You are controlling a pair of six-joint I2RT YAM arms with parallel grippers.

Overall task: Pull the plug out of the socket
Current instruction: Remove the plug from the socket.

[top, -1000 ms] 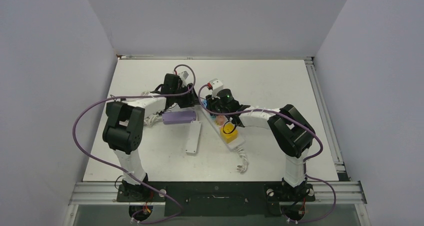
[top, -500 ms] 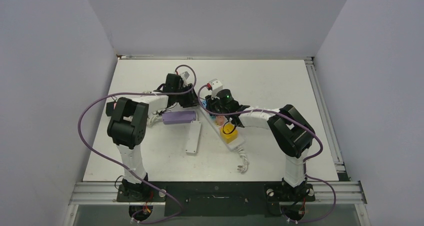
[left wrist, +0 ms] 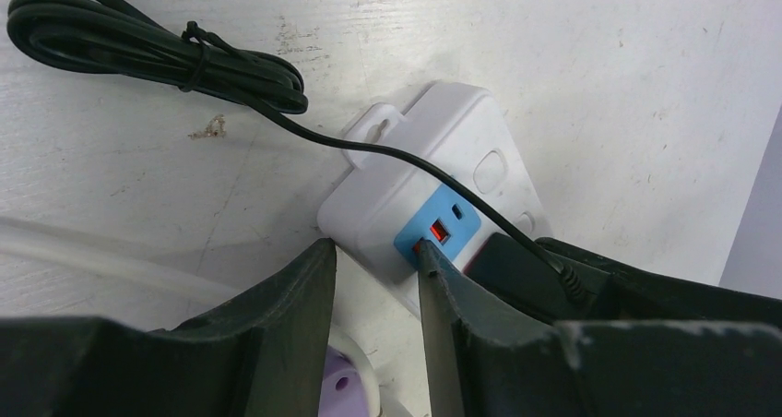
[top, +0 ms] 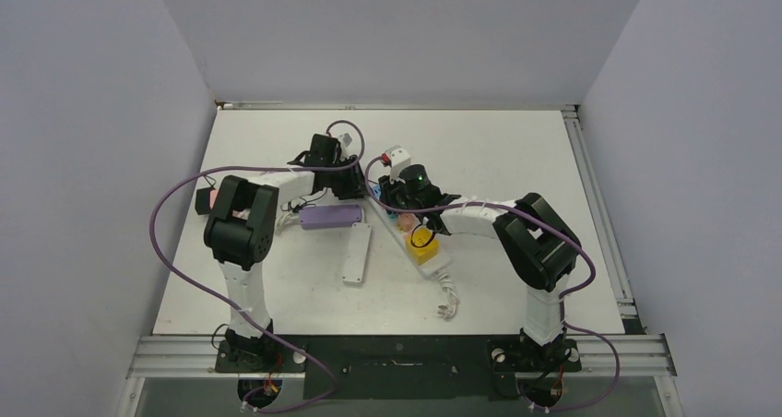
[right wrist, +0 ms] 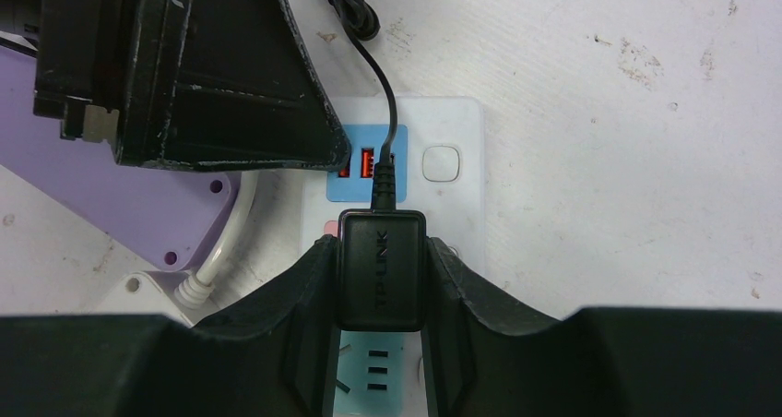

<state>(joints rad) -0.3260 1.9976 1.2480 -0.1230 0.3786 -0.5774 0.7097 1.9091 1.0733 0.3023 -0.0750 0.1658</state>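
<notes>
Scuffed white table (top: pixel 516 149). Beneath both pincers, white power strip (left wrist: pixel 433 168); its near part is cut off behind fingers. Left of right pincer (right wrist: pixel 380 249), purple strip (right wrist: pixel 120 205), mostly in plain view. Between right pincer's fingers, black plug (right wrist: pixel 380 279) on white power strip; pins hidden, cannot tell how deep it sits. Writing on plug: "TP-LINK". Ahead of it, black cable (left wrist: pixel 138 48), bundled past strip end. Right pincer strongly tilted, clamped on plug sides. Left pincer (left wrist: pixel 373 265) low, tilted, jaws slightly apart, nothing clamped; one fingertip (left wrist: pixel 429 269) against blue USB panel (left wrist: pixel 441 225).
</notes>
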